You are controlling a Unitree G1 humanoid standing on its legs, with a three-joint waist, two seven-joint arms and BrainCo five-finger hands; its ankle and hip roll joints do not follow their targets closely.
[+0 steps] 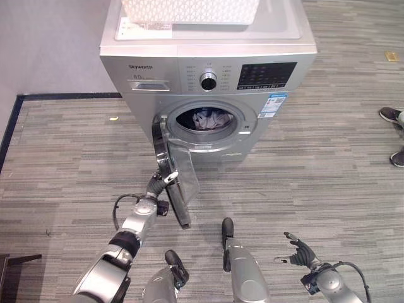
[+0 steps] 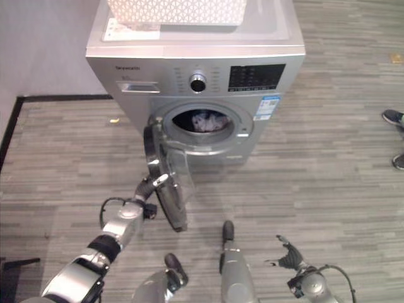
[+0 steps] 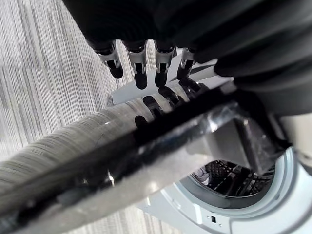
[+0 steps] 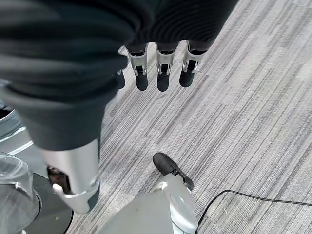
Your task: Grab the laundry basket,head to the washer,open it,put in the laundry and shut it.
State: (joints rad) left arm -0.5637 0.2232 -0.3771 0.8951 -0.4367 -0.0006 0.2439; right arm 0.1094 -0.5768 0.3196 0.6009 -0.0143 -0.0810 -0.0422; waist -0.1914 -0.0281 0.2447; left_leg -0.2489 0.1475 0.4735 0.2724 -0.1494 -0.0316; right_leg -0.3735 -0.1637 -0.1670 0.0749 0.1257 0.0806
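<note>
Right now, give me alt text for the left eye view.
The left hand rests straight-fingered against the silver washer's open round glass door. Pale laundry lies in the drum; the white lattice basket sits on top.

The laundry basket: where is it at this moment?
In the left eye view the white laundry basket sits on top of the washer, toward the back, above the open door that the left hand touches.

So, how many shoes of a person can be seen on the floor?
2, both at the right edge of the head views: one shoe nearer the washer, the other shoe closer to the robot. More may lie outside the view.
</note>
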